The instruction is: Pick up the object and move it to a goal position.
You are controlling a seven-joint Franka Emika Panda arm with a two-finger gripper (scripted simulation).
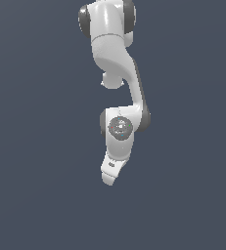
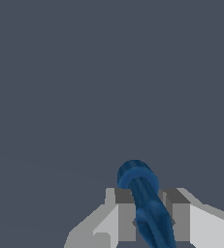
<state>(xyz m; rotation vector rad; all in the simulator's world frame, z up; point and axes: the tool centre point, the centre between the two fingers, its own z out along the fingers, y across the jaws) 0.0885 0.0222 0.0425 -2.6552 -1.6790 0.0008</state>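
Gripping the object (image 2: pixel 145 198), a dark-blue elongated piece with a rounded head, between two grey fingers (image 2: pixel 125 215) of the tool (image 2: pixel 150 218), clenched on its shaft. Jutting past the fingertips with that rounded head. Hanging below the white arm (image 1: pixel 115 58) in the exterior view, tool (image 1: pixel 109 179) pointed downward, object hidden there.
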